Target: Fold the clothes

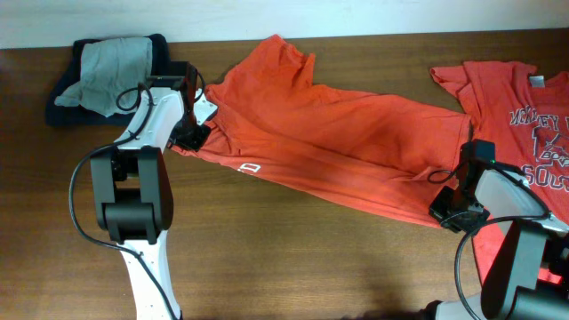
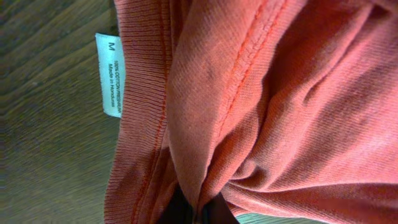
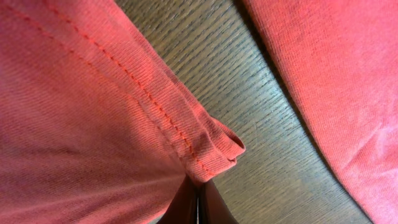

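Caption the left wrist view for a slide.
Left end effector shut on a bunched fold of the orange-red T-shirt, its white size-M label showing against the wooden table.

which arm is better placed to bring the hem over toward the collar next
Right, probably. Its fingers grip the stitched hem of the stretched orange shirt, so it can carry that edge across. The left fingers pinch the collar end by the size label, anchoring it.
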`<state>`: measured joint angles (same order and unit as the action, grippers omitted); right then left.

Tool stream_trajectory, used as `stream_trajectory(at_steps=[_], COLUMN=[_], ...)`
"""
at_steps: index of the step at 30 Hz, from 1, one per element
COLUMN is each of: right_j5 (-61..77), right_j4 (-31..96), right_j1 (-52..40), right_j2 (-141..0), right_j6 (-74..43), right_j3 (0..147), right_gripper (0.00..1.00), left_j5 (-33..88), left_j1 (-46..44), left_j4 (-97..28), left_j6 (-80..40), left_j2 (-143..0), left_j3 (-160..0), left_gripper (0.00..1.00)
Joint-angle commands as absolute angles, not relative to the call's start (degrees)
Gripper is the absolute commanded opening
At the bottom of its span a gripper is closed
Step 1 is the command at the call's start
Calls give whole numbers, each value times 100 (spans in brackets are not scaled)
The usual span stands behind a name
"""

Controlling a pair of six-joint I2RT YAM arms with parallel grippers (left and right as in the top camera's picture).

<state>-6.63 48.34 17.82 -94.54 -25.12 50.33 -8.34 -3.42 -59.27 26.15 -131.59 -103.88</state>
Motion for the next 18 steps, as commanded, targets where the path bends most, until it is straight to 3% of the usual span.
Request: stream_trajectory(at_steps=[1,4,9,11,13,15,18], right_j5=[-1120,-1118,-1114,-1074,-1009,-943,-849], right_j4=[4858,4882,5050,5144,5214,5288,5518], right_j1=[1809,1809,1806,1806,1806,1806,1796], right_j2=[-9358,-9358,-9358,-9358,-9358,-9358,-9358], right_j6=[-2600,-2598,-2598,-2600,-2598,-2598,-2561], right_j3=[5011,5013,5133,5236,5371,5513,5861], right_gripper=[4,4,22,39,47,50,51], left_j5=[-1684,-1695,-1697,-1695,-1691,-1610,-1461], left_j1=[-233,-235,-235,-235,-235,-248,-268], left_j4=[-5892,-5894,-5916,-5968,-6036,-6165,-6427], left_j6=[2663,2617,2220,2040,1859,1726,1614], left_j2=[-13205,-13205,-13141,-13082,-13021,-12971,-12916], left_j3=[-10475,-10508,-10726,-10912,-11113,-11371,-11791], left_gripper=[0,5,24,40,54,63,68])
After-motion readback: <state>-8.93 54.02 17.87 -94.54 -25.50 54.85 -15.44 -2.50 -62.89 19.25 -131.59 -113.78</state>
